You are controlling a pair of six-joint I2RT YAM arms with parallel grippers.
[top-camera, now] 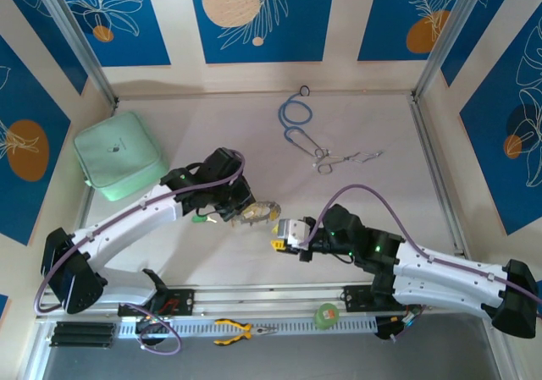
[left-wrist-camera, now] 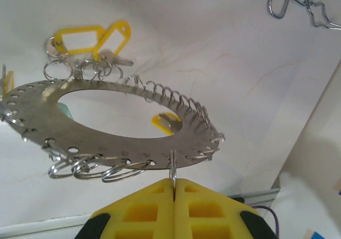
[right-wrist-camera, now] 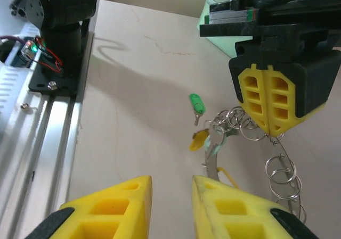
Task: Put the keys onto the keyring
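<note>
**Keyring held up for threading**

The keyring [left-wrist-camera: 37, 124] hangs above mid-table, the left gripper [left-wrist-camera: 174, 188] clenched on one rim loop, likely steadying it for the right gripper [right-wrist-camera: 171, 188], jaws parted and empty. A green key [right-wrist-camera: 196, 103] lies on the table [top-camera: 381, 194], left.

Pale off-white tabletop [top-camera: 254, 126], faintly scuffed with hairline marks, boxed in on three sides. Cream walls [top-camera: 174, 24] hung with deep-blue panels [top-camera: 288, 33] that carry white leaf outlines and peach-orange discs. Slanting aluminium posts at the back corners, one left [top-camera: 72, 33], one right [top-camera: 449, 37]. Slotted metal rail [top-camera: 296, 322] along the near edge, with a grey surface below it. Light even and diffuse; shadows soft.
</note>
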